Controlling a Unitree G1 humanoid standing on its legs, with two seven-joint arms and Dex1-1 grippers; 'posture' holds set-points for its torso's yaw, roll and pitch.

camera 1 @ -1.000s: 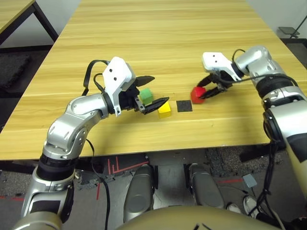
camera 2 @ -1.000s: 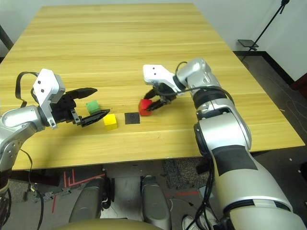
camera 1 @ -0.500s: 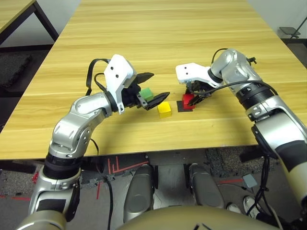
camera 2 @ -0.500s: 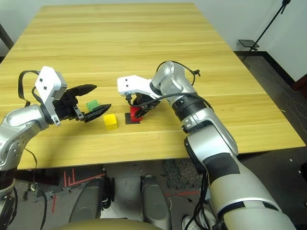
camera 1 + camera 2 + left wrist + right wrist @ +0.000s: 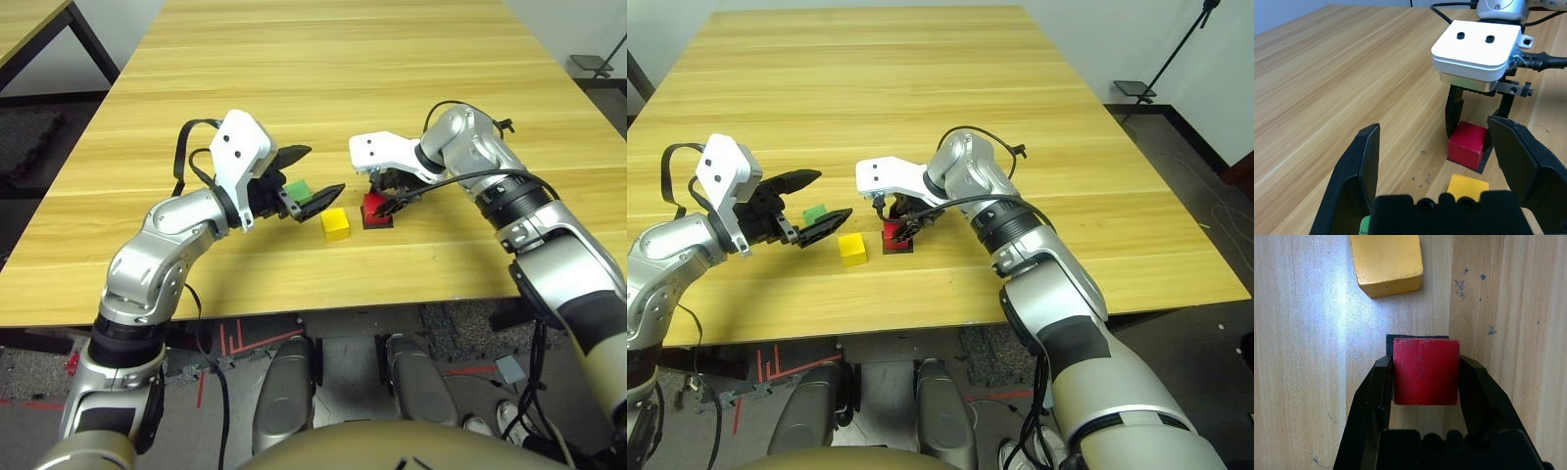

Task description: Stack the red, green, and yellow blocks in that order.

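Note:
My right gripper point(image 5: 379, 205) is shut on the red block point(image 5: 1425, 370), which it holds down on the flat black square patch point(image 5: 1400, 338) near the table's front middle. The yellow block point(image 5: 336, 223) lies on the wood just left of the patch, apart from the red one. Further left sits the green block point(image 5: 298, 190). My left gripper point(image 5: 328, 167) hovers over it, open, its two fingers spread either side with nothing held. In the left wrist view the red block point(image 5: 1467, 145) and yellow block point(image 5: 1467, 186) lie ahead between the fingers.
The wooden table point(image 5: 333, 69) stretches bare behind the blocks. Its front edge point(image 5: 294, 308) runs close below them. A second table's corner point(image 5: 29, 24) stands off to the far left, and a black stand point(image 5: 1176, 49) rises beyond the right edge.
My right gripper has carried the red block leftward from right of the black patch onto it. The left gripper has stayed open by the green block, barely moving.

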